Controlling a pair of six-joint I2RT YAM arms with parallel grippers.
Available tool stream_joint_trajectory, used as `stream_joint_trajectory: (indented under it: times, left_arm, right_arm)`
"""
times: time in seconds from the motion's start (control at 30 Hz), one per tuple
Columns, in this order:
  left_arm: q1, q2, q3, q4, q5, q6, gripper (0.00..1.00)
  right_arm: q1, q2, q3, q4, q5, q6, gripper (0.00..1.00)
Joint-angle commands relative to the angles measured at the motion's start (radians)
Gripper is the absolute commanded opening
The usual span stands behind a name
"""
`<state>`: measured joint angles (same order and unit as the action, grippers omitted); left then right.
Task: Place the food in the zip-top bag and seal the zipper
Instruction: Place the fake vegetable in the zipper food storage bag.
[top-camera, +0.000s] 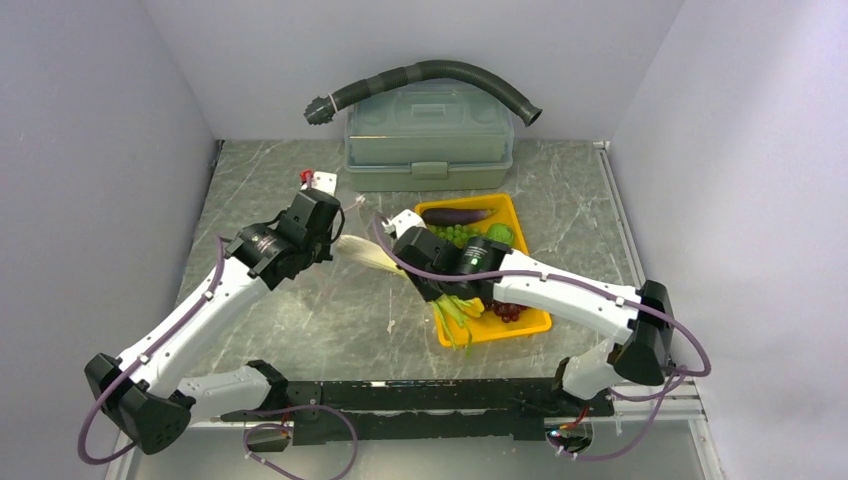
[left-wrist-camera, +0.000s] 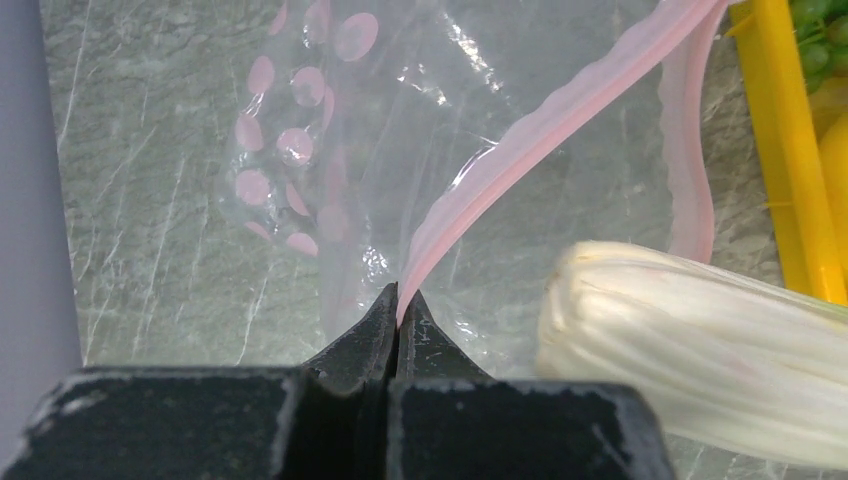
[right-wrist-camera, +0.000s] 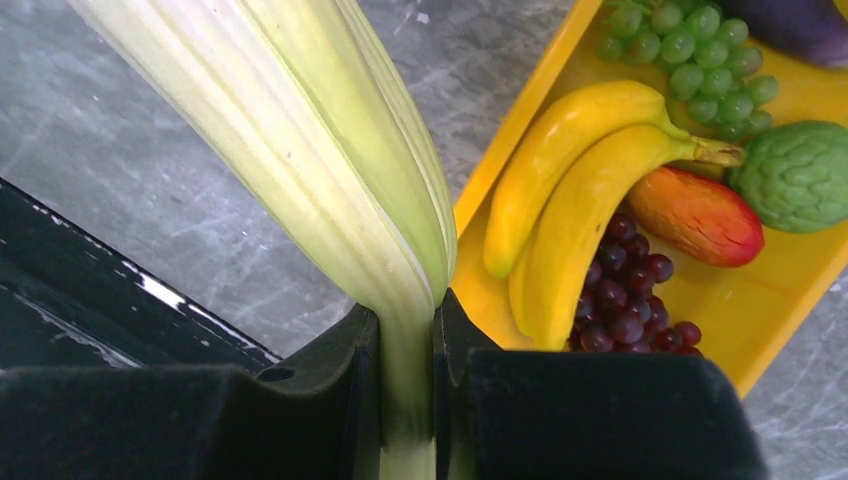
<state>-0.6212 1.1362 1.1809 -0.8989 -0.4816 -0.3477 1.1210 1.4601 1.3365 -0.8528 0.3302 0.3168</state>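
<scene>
My left gripper (left-wrist-camera: 397, 295) is shut on the pink zipper (left-wrist-camera: 560, 110) of the clear dotted zip-top bag (left-wrist-camera: 330, 150) and holds that mouth edge up off the table. My right gripper (right-wrist-camera: 407, 320) is shut on the white-green leek (right-wrist-camera: 300, 130). The leek's white end (left-wrist-camera: 690, 350) lies beside the bag mouth, just right of the left fingers. From above, the left gripper (top-camera: 330, 235) and right gripper (top-camera: 425, 262) stand close together, the right one over the left edge of the yellow tray (top-camera: 530, 322). In the tray lie bananas (right-wrist-camera: 580, 190), dark grapes (right-wrist-camera: 625, 300), green grapes (right-wrist-camera: 690, 50), an eggplant (top-camera: 455, 214) and red and green pieces.
A grey-green lidded box (top-camera: 430, 140) stands at the back with a dark hose (top-camera: 430, 75) over it. Walls close in on the left, right and back.
</scene>
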Motion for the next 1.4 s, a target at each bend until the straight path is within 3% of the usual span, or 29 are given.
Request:
stream_joint_trajectory:
  times: [0.0, 0.4, 1.0, 1.23, 1.37]
  left_arm:
    - [0.003, -0.036, -0.006, 0.041, 0.017, -0.038, 0.0]
    - [0.003, -0.036, -0.008, 0.049, 0.069, -0.053, 0.0]
    - [0.004, -0.028, -0.004, 0.037, 0.076, -0.066, 0.0]
    - [0.003, -0.029, -0.006, 0.041, 0.088, -0.063, 0.0]
    - [0.003, -0.024, -0.004, 0.039, 0.096, -0.061, 0.0]
  right_arm:
    - [0.002, 0.045, 0.107, 0.022, -0.022, 0.051, 0.0]
    - [0.002, 0.228, 0.265, -0.095, -0.088, 0.127, 0.0]
    - [-0.011, 0.328, 0.427, -0.179, -0.146, 0.15, 0.0]
    - [-0.012, 0.374, 0.519, -0.201, -0.173, 0.152, 0.15]
    - [-0.012, 0.369, 0.534, -0.177, -0.201, 0.154, 0.29]
